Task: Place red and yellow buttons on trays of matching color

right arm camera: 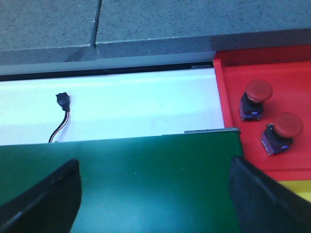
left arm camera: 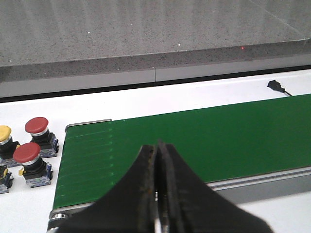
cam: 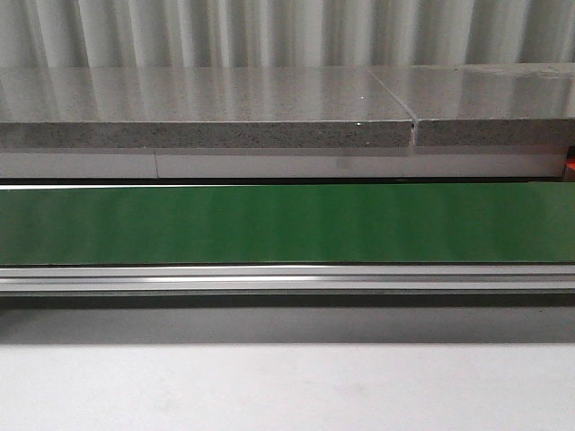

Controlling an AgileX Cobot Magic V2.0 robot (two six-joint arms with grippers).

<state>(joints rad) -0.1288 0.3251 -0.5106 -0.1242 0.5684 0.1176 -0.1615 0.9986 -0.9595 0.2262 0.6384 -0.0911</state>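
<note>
In the left wrist view my left gripper point(left arm camera: 156, 146) is shut with nothing in it, hanging over the green conveyor belt point(left arm camera: 218, 141). Beside the belt's end stand two red buttons point(left arm camera: 37, 126) point(left arm camera: 26, 153) and a yellow button point(left arm camera: 4, 133) on dark bases. In the right wrist view my right gripper point(right arm camera: 154, 167) is open over the belt point(right arm camera: 146, 179), empty. A red tray point(right arm camera: 231, 97) past the belt's end holds two red buttons point(right arm camera: 257, 90) point(right arm camera: 287, 124). A strip of the yellow tray point(right arm camera: 296, 188) shows at the frame's edge. The front view shows neither gripper nor any button.
The belt point(cam: 287, 223) runs across the front view in an aluminium frame point(cam: 287, 278), with a grey stone ledge point(cam: 207, 108) behind. A black connector with its wire point(right arm camera: 62, 102) lies on the white table; the same black connector point(left arm camera: 276, 85) shows in the left wrist view.
</note>
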